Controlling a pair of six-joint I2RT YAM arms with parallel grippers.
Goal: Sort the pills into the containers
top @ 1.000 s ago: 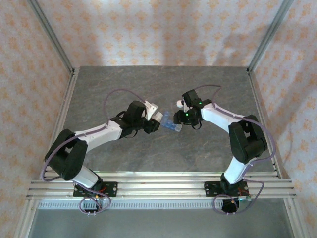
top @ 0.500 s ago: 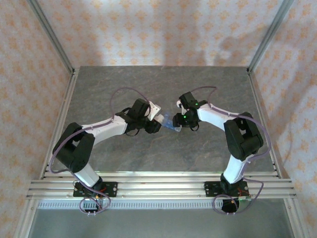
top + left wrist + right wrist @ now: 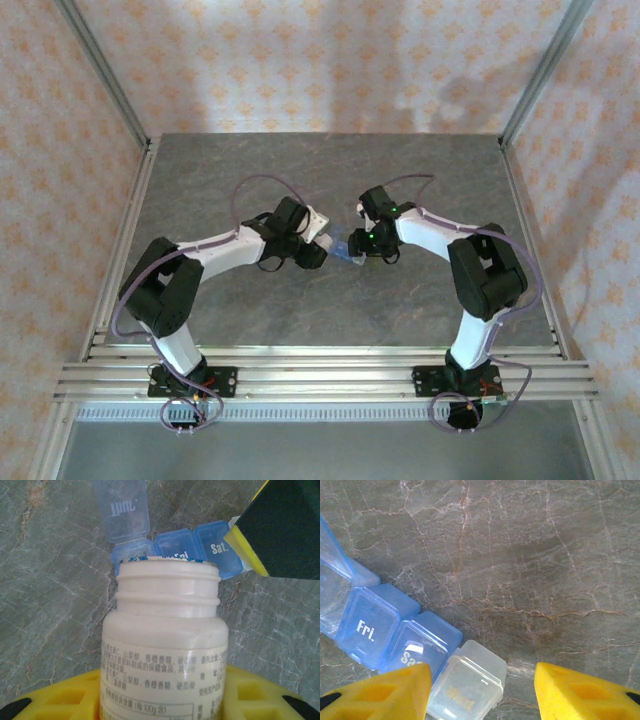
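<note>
My left gripper (image 3: 162,702) is shut on an uncapped white pill bottle (image 3: 165,640), lying near level with its mouth at the containers. The containers (image 3: 192,545) are a light-blue strip with compartments marked Fri and Sat, and one lid (image 3: 122,510) stands open. In the top view the left gripper (image 3: 316,251) and the right gripper (image 3: 363,243) flank the containers (image 3: 343,250) at mid-table. My right gripper (image 3: 485,682) hangs open over the strip's end (image 3: 370,620), with a clear compartment (image 3: 467,685) between its fingers. The pills are hidden.
The grey marbled table (image 3: 300,170) is walled by patterned panels, with a metal rail (image 3: 320,375) at the near edge. A small white round thing (image 3: 360,210) lies just behind the right gripper. The right gripper's finger (image 3: 280,530) reaches into the left wrist view.
The left arm has dipped and turned a little, keeping the bottle close to the containers. The right gripper has edged slightly left and its jaws have narrowed a little.
</note>
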